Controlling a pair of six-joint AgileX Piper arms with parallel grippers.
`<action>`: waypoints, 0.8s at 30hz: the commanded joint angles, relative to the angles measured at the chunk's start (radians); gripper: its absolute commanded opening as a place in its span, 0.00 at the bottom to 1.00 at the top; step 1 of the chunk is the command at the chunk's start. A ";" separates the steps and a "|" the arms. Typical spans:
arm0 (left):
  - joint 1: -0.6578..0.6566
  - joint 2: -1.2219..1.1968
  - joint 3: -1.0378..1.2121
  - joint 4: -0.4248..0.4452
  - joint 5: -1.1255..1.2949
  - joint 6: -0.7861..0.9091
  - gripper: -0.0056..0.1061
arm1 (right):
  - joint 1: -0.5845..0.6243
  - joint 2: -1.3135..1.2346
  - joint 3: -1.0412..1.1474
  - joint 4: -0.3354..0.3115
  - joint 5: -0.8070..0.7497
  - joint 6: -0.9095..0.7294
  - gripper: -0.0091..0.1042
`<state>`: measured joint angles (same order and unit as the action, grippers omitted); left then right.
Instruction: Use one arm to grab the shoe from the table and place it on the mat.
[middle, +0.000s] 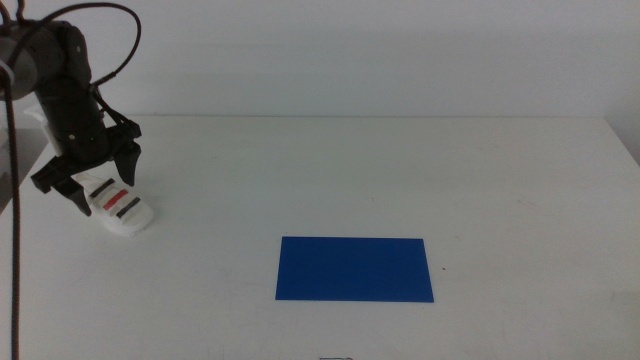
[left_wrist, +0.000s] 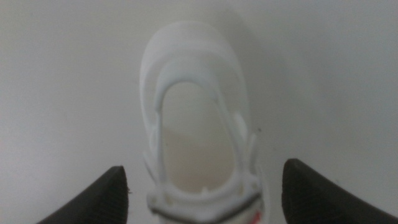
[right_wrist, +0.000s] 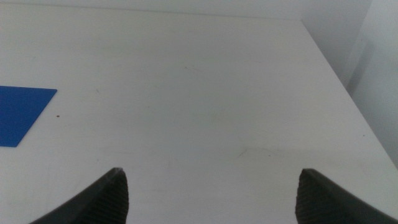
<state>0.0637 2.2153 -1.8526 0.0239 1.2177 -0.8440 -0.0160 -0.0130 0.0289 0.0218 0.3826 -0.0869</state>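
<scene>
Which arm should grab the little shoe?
The left. Its pincer hangs open right over the shoe, jaws either side. The right pincer waits far off past the mat.

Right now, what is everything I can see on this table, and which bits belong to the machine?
shoe: one, white sandal with black and red straps, far left of the table, under the left gripper.
mat: one, dark blue, flat near the table's front middle, apart from the shoe.
table: one, white, under everything.
left gripper: one, dark, jaws open either side of the shoe.
right gripper: one, dark, jaws open, waiting over bare table to the right of the mat.
</scene>
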 joint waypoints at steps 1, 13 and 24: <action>-0.002 -0.051 -0.030 0.007 0.028 -0.022 0.77 | 0.002 -0.019 -0.019 -0.008 -0.056 -0.012 0.91; -0.002 -0.014 -0.030 0.008 0.023 -0.028 0.57 | 0.002 -0.019 -0.019 -0.008 -0.056 -0.012 0.91; -0.043 -0.097 -0.028 0.025 0.104 -0.041 0.07 | 0.002 -0.019 -0.019 -0.008 -0.056 -0.012 0.91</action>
<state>0.0373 2.2176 -1.8544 0.0302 1.2181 -0.8903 -0.0160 -0.0130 0.0289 0.0218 0.3826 -0.0869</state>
